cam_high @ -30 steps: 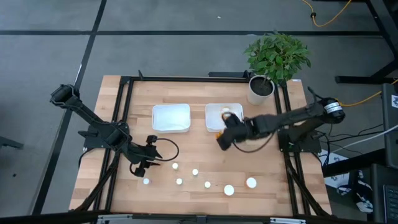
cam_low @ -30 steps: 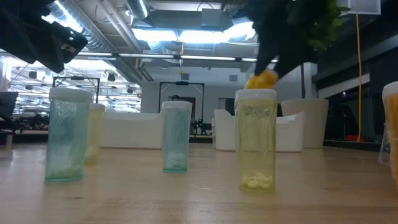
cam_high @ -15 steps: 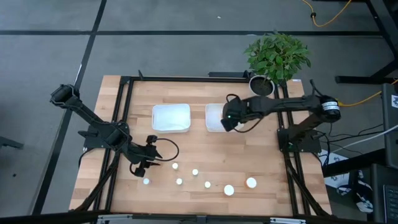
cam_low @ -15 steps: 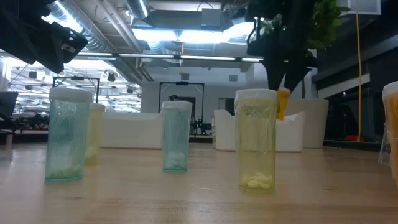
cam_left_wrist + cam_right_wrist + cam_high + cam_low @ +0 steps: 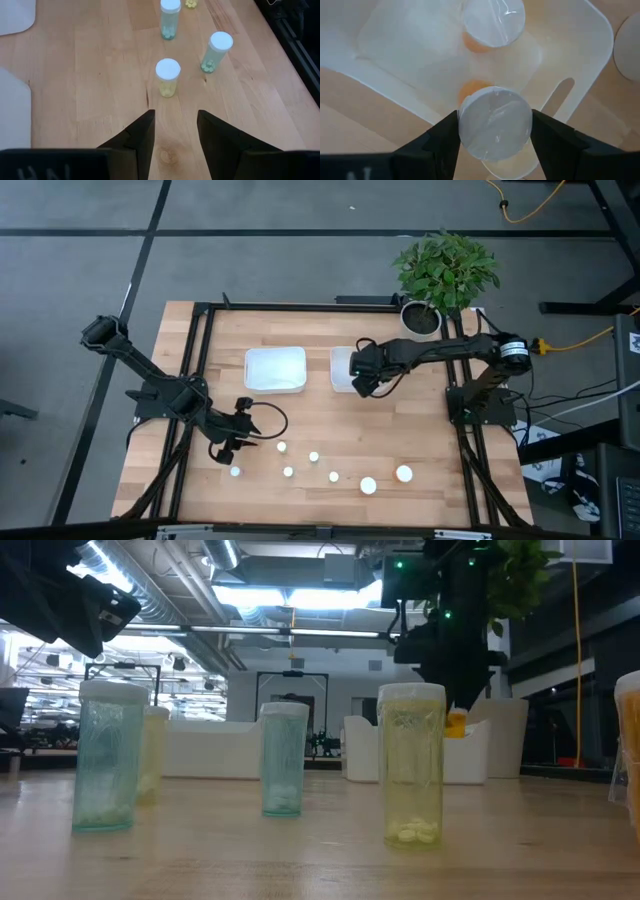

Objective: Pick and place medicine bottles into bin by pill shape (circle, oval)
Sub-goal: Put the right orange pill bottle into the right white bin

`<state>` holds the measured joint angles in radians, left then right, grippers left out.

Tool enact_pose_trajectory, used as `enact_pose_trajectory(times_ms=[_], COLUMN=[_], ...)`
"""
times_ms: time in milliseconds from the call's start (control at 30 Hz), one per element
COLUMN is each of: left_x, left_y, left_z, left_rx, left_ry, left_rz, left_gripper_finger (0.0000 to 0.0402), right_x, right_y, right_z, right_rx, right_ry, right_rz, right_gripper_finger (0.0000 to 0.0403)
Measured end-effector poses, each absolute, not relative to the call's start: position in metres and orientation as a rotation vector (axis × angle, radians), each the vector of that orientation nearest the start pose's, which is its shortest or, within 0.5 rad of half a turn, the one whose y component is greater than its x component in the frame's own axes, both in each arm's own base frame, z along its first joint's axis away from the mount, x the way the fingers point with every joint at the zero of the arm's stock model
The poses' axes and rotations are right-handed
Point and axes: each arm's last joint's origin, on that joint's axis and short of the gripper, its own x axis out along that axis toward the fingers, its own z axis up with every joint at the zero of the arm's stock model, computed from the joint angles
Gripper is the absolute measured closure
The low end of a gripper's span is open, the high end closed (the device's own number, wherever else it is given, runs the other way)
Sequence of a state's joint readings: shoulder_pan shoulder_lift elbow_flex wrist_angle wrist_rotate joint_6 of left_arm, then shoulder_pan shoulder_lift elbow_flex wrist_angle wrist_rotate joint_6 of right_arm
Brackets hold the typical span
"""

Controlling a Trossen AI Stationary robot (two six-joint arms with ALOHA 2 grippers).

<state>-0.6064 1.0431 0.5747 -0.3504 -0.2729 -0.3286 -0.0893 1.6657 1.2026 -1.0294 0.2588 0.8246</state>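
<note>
on the left side of the pale wooden surface (image 5: 330,420), the left hand (image 5: 232,442) hangs low over the boards with its two dark fingers (image 5: 141,136) parted and nothing between them. in the left wrist view, a small yellow-tinted bottle with a white cap (image 5: 168,77) stands upright just ahead of those fingers, apart from them; a pale green-tinted bottle (image 5: 216,51) and a blue-green one (image 5: 170,17) stand farther off.

from above, a loose row of white-capped bottles (image 5: 314,457) runs along the near part of the surface, from beside the left hand out toward the right, ending with two wider caps (image 5: 403,473). at table height, three of them stand upright: a blue-green bottle (image 5: 104,757), a smaller blue-green bottle (image 5: 283,760) and a yellow bottle with pills at its bottom (image 5: 411,765).

farther back lie two white rectangular plastic bins side by side: the left bin (image 5: 275,369) and the right bin (image 5: 341,368).

the right hand (image 5: 364,372) sits over the right bin, clamped on a wide orange-bodied bottle with a white cap (image 5: 494,122). its fingers (image 5: 441,140) press that cap from both sides, and the bottle hangs above the bin's floor. a second orange-bodied, white-capped bottle (image 5: 493,23) lies inside the same bin, just beyond the held one.

a leafy green plant in a white pot (image 5: 440,280) stands at the far right corner.
</note>
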Motion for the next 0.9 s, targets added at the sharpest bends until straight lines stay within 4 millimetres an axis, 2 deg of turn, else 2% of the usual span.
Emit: enact_pose_trajectory(times_ms=[233, 900], left_x=[0.1672, 0.1672], left_y=[-0.1065, -0.1065], left_z=[0.2047, 0.2047], left_rx=[0.039, 0.039], left_ry=[0.782, 0.781], left_rz=[-0.188, -0.188], left_gripper_finger=[0.0261, 0.0261], right_x=[0.2966, 0.2967], right_y=[-0.0342, -0.0343], right_z=[0.2151, 0.2152], right_rx=[0.532, 0.528], right_ry=[1.272, 1.268], right_rz=[-0.871, -0.877], right_gripper_finger=[0.0154, 0.0151])
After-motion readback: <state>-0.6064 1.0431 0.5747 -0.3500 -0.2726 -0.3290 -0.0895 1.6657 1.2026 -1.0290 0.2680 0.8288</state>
